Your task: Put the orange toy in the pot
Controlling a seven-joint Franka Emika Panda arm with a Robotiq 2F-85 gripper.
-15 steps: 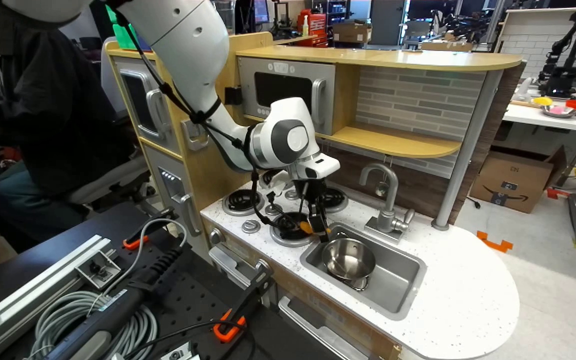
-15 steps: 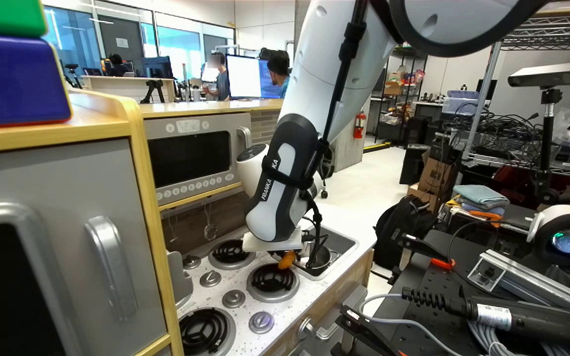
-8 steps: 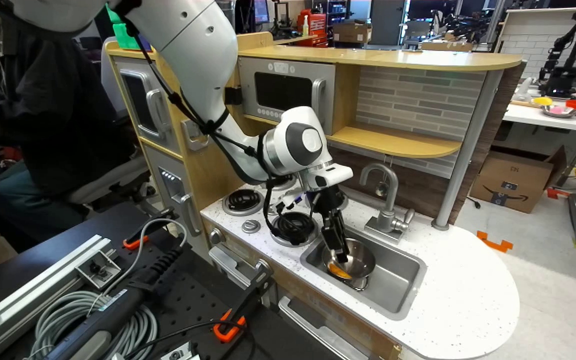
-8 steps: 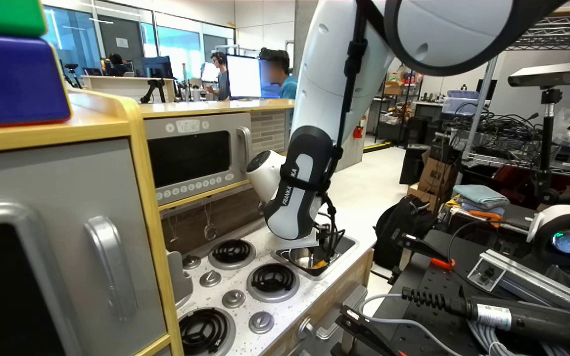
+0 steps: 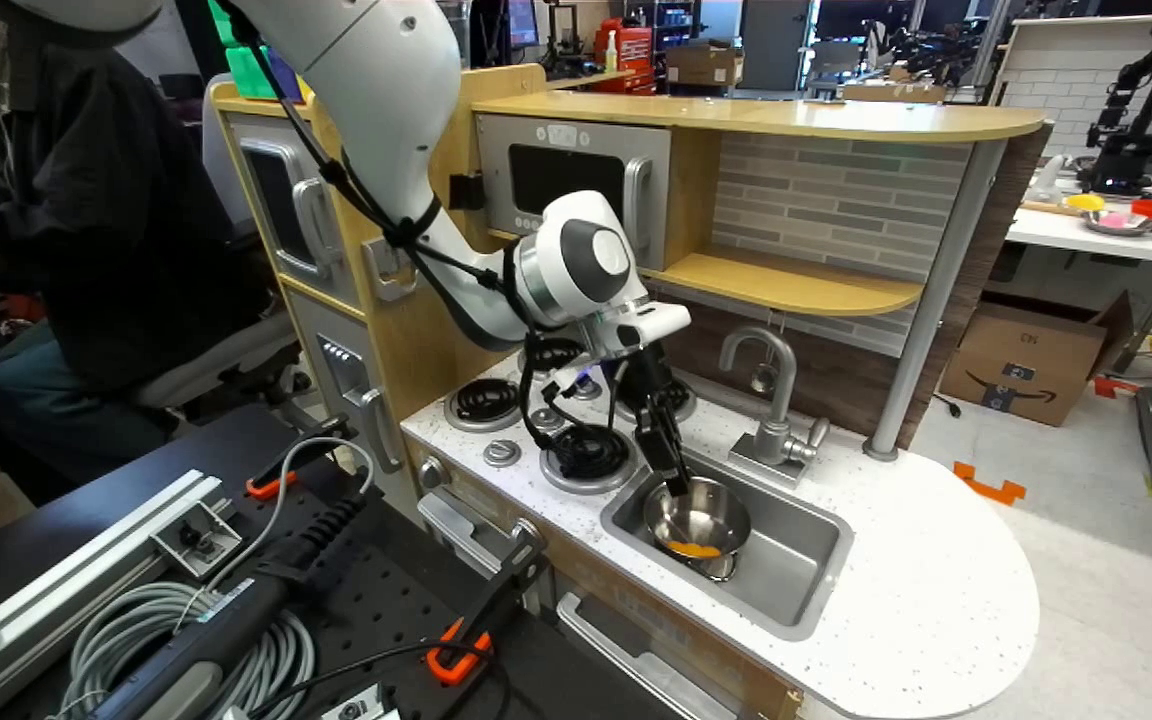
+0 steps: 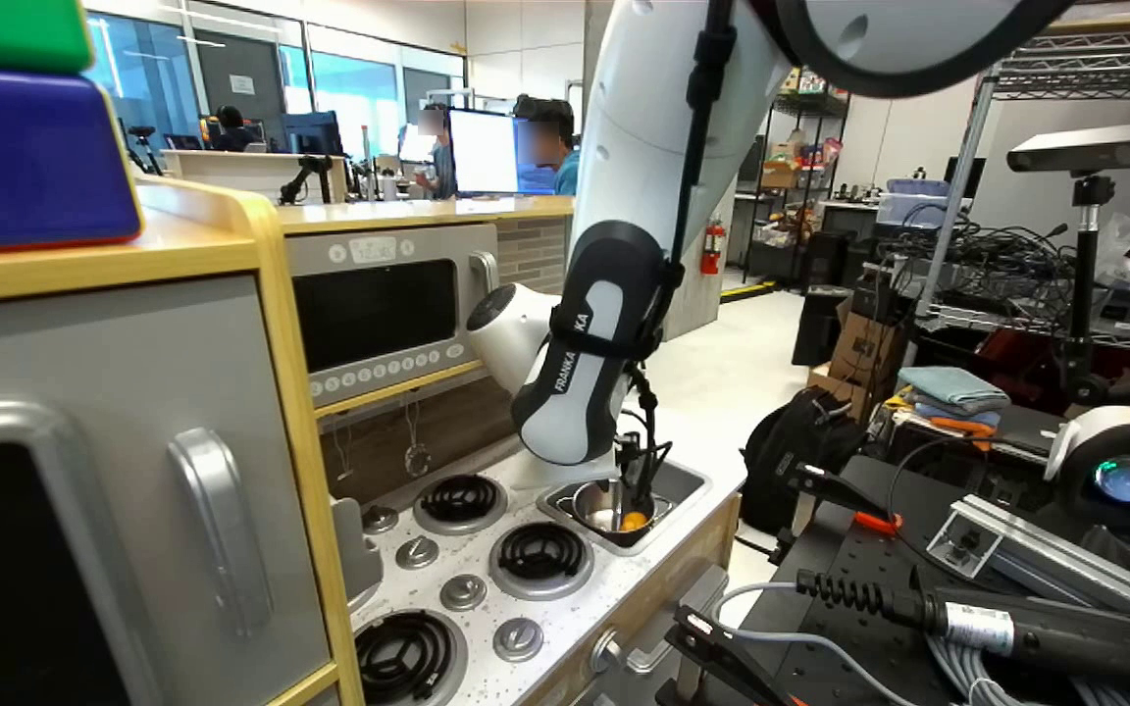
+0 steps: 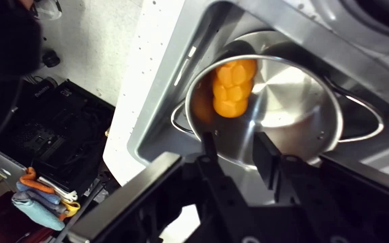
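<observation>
Jaws: spread apart, grasping nothing; in the wrist view their tips overlap the rim of the pot (image 7: 275, 108). Whether they hang above it or dip inside, I cannot tell.
Orange toy (image 7: 234, 88): in the pot, on the side across from the jaws, against or just beside the inner wall.
Pot rim: if the tips sit low, a sideways retreat could hook it and tip or drag the pot.
Pot handle (image 7: 380, 126): juts out, another likely snag.
Cable (image 5: 488, 280): its slack hangs toward the burner (image 6: 540, 559) near the pot, and could catch in a wide turn.
Sink (image 5: 801, 570): surrounds the pot, its wall close on the burner side, more room opposite.
Faucet (image 5: 784, 385): across the sink's edge from the pot, limiting exits that way.
Worktop (image 5: 936, 570): past the pot's roomier side, out to a rounded edge.
Way out: straight up from the pot looks safest.
</observation>
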